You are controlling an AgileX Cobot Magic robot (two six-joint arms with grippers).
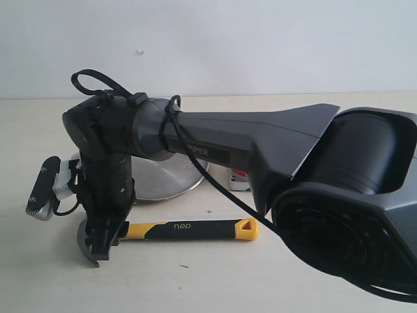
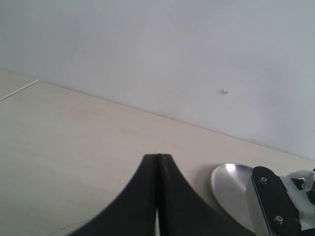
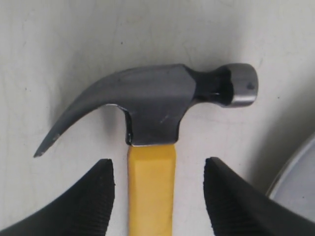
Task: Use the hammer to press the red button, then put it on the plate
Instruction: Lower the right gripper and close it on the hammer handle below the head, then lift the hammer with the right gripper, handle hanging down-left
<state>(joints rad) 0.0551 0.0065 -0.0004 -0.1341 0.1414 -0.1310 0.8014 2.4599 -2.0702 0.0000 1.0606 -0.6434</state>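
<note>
The hammer lies flat on the table, its yellow end with the triangular hole pointing right. Its dark steel head rests on the table top. My right gripper points down over the neck of the handle. In the right wrist view this gripper is open, one finger on each side of the yellow handle, not touching it. The plate sits just behind the hammer, half hidden by the arm. Only a sliver of the red button shows behind the right arm. My left gripper is shut on nothing, hovering over bare table.
The right arm's thick forearm crosses the exterior view from right to left and hides much of the table. Its wrist camera sticks out to the left. A pale wall bounds the table's far edge. The plate rim lies close beside the hammer head.
</note>
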